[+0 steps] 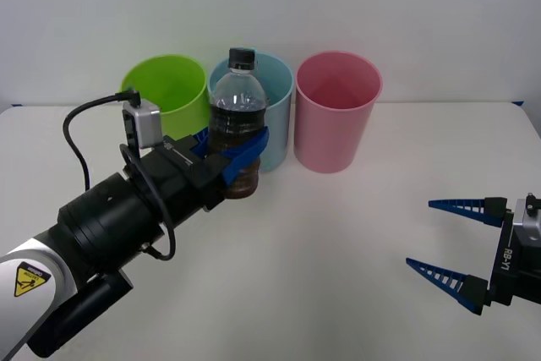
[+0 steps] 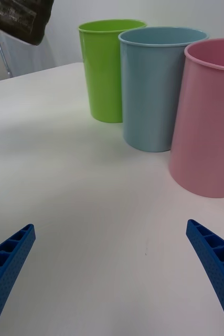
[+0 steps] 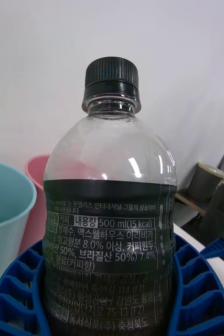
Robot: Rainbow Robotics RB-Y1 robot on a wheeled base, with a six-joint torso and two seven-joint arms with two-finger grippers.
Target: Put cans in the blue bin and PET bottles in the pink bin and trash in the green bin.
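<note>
Gripping the PET bottle [image 1: 237,116] upright by its dark middle before the blue bin [image 1: 276,90], the left gripper [image 1: 234,152] could drop it there, not in the pink bin [image 1: 338,112]; the right gripper [image 1: 461,247] waits spread.

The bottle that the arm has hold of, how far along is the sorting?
Nothing looks binned yet. The left gripper is shut on the PET bottle, upright, before the blue bin. Left: drop it in the pink bin. The right gripper waits open.
</note>
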